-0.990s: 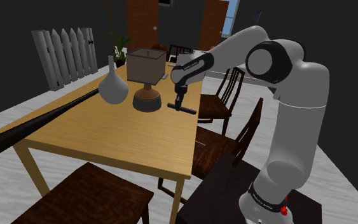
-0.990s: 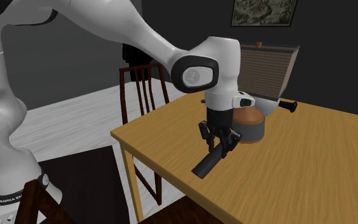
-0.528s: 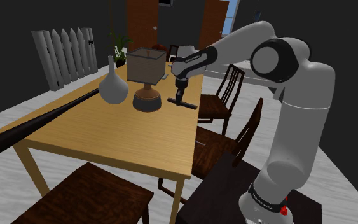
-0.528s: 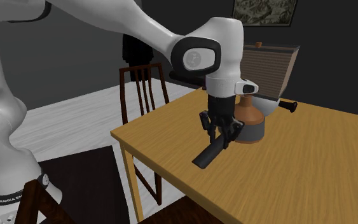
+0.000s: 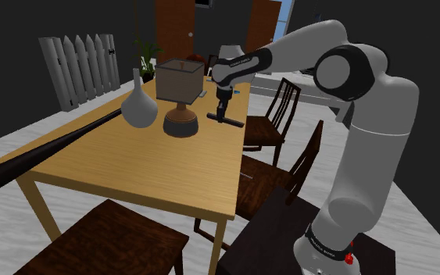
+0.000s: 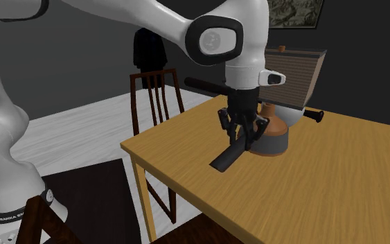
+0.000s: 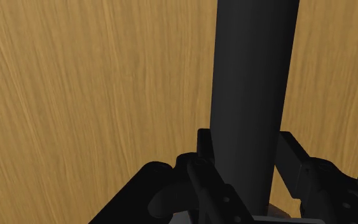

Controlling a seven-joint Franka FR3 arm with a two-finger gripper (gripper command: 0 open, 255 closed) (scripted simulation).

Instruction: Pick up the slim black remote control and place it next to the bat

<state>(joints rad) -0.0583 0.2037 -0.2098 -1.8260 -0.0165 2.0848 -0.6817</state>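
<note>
hand point(image 6: 242, 136) is closed around the black remote point(image 6: 228, 159) above the surface point(image 6: 339, 181); the lamp base point(image 6: 278, 137) beside it could be struck if carried low toward the bat point(image 5: 54, 147).

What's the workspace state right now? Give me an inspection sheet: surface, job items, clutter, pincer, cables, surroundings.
Surface: wooden table, bare in the middle.
Job's things: slim black remote clasped in the pincer, apparently clear of the tabletop; dark bat lying along the table edge at the shoulder view's left.
Clutter: grey vase; lamp with a boxy shade on a brown base.
Grippers: pincer shut on the remote, beside the lamp.
Cables: nothing seen.
Surroundings: dark chairs; white picket fence panel.
</note>
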